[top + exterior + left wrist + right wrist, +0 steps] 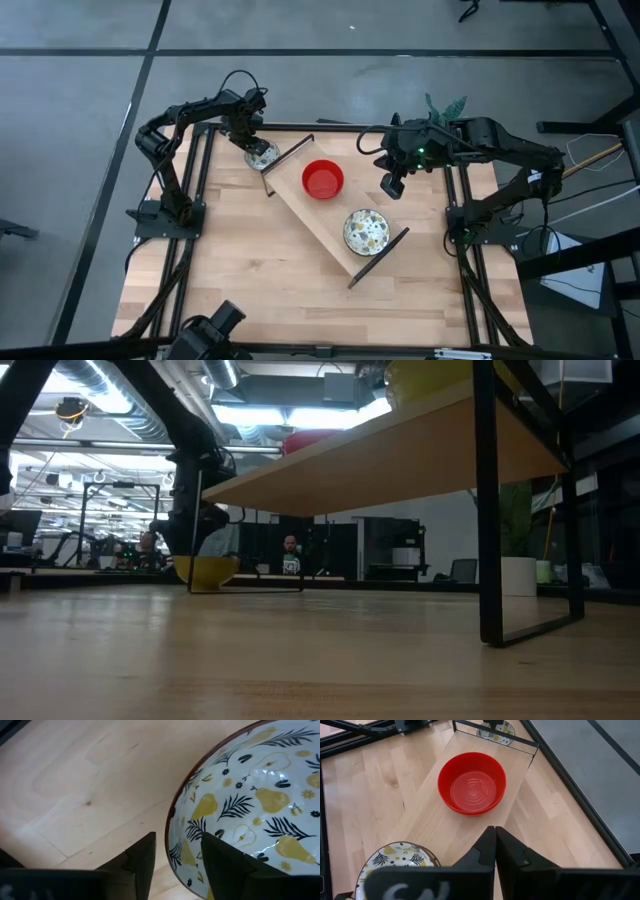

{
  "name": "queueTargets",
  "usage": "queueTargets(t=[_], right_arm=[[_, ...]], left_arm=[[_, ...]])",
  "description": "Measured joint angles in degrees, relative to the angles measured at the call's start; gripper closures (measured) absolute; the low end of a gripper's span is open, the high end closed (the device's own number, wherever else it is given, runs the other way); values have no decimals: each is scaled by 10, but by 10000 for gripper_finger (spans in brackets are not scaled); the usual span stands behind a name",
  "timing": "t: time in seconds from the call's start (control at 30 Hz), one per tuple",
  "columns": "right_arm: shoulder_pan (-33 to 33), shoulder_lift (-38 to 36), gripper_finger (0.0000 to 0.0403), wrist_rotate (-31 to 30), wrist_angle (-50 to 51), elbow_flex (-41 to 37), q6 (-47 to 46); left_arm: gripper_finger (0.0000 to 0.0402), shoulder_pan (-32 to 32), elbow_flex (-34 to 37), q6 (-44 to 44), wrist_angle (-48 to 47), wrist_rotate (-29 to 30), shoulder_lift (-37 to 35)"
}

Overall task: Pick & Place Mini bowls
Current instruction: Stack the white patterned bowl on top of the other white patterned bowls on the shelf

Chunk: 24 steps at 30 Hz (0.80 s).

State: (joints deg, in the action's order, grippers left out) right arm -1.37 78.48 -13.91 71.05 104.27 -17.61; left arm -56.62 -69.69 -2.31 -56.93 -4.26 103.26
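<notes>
One glazed, pear-patterned ceramic bowl [250, 805] beside the raised wooden shelf [300, 165]: my left gripper [177, 865], part-open, straddles its rim; probably slippery, chippable, so pinch there.

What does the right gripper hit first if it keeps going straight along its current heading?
Likely the red bowl on the raised wooden shelf: the shut right gripper points at its near rim. Depth is unclear, so it might touch the shelf first.

Bright ceiling lights (low view glare).
</notes>
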Motion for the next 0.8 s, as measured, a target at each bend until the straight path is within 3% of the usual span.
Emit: queueTargets(t=[0.53, 0.8], right_arm=[[0, 0, 395, 0, 0, 0, 0], [0, 0, 396, 0, 0, 0, 0]], left_arm=[[385, 0, -1, -3, 0, -15, -3], [384, 0, -1, -9, -1, -13, -2]])
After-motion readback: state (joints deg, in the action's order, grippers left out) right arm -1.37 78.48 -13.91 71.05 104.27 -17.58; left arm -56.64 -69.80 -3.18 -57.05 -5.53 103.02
